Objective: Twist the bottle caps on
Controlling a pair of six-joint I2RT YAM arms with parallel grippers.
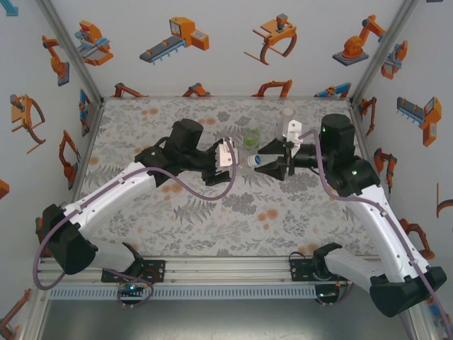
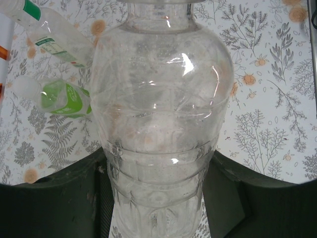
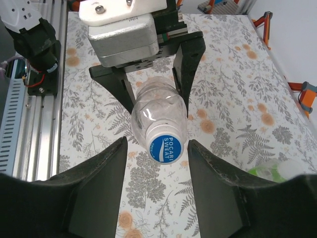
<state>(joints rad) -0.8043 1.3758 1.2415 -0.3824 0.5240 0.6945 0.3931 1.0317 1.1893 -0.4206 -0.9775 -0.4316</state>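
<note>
Top view: at the centre of the frame the left gripper (image 1: 233, 157) clamps a clear bottle (image 1: 244, 160) lying level above the flowered table (image 1: 212, 219). The right gripper (image 1: 272, 164) faces its capped end.

Left wrist view: the clear bottle stands mid-frame between both fingers. A green-tinted bottle (image 2: 67, 96) lies at left.

Right wrist view: the blue-and-white cap (image 3: 167, 148) sits at centre. The right fingers are spread beside it, with a gap on each side.
</note>
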